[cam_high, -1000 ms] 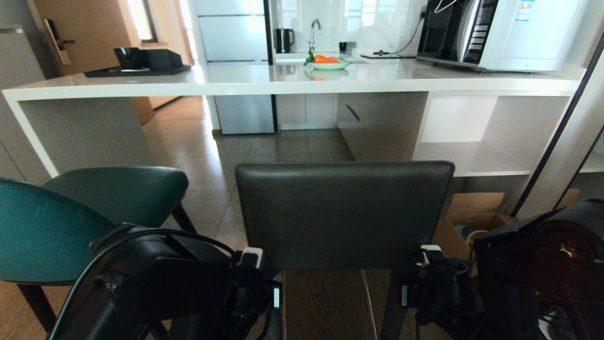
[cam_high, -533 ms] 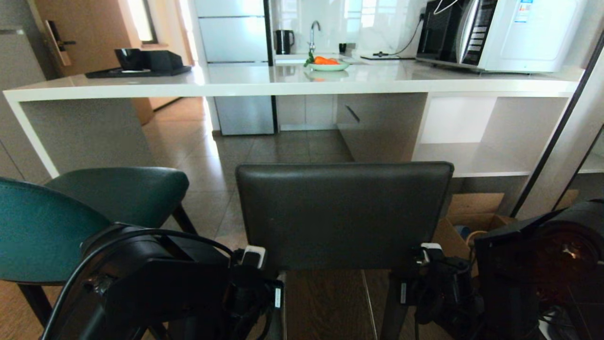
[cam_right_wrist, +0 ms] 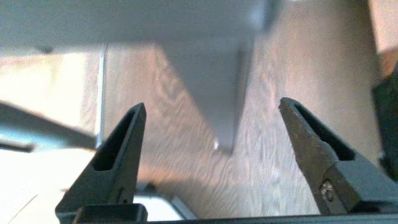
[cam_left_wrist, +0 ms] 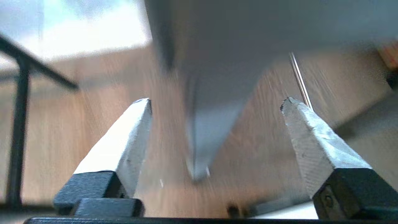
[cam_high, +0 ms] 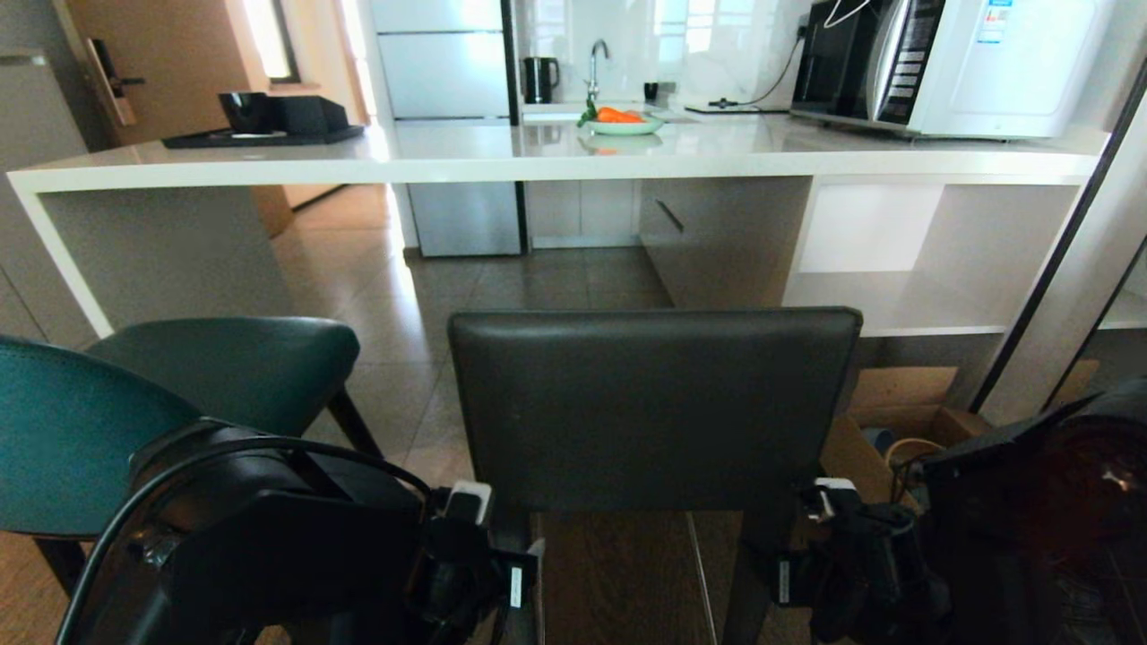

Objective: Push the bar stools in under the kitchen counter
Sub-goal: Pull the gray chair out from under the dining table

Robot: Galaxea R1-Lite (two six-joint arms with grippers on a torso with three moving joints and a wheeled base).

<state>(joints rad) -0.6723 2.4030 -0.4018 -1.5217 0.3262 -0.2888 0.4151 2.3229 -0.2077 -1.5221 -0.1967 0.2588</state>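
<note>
Head view: the grey stool [cam_high: 654,408] is seen short of the table [cam_high: 556,161], the teal stool [cam_high: 134,403] beside it at left. Both the left gripper [cam_left_wrist: 214,133] and right gripper [cam_right_wrist: 211,137] are spread wide behind the grey stool's legs, nothing being held.

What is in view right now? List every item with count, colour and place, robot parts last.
dark grey stool: one, centre foreground, back toward the camera, short of the counter
teal stool: one, at left, also short of it
kitchen counter: one, white, across the middle
microwave: one, white with a black door, counter's right end
plate of carrots: one, counter centre
black tray: one, counter's left end
kettle: one, black, by the sink behind
left gripper: open, behind the grey stool
right gripper: open, behind the grey stool
</note>
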